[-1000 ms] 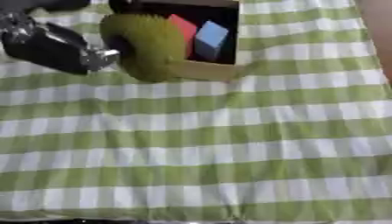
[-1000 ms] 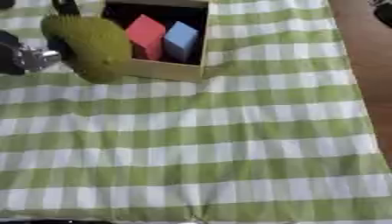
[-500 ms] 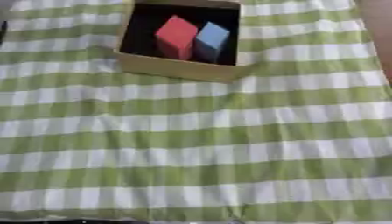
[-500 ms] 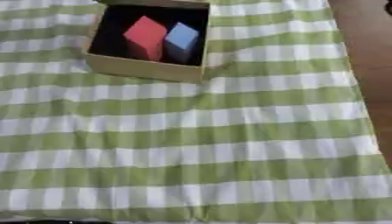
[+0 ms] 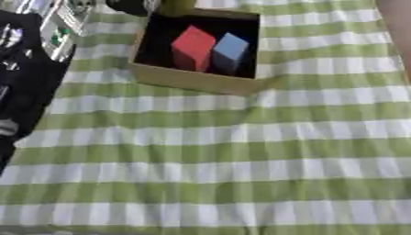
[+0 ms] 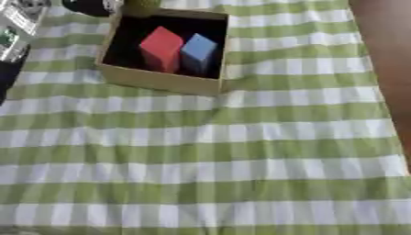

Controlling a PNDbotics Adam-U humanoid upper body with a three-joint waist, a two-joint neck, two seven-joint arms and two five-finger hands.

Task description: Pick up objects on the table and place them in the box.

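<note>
Matt cardboard box (image 5: 192,81) on creased checked cloth (image 5: 241,156)

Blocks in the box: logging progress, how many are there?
2: a red block and a blue block side by side in the box; others could be hidden.

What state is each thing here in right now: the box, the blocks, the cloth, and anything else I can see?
box: open at the top, standing on the cloth near the far edge.
red block: inside the box, left of the blue one.
blue block: inside the box, right beside the red one.
checked cloth: spread flat over the table, slightly creased.
olive-green thing: only partly visible, held in the left gripper above the box's far wall.
</note>
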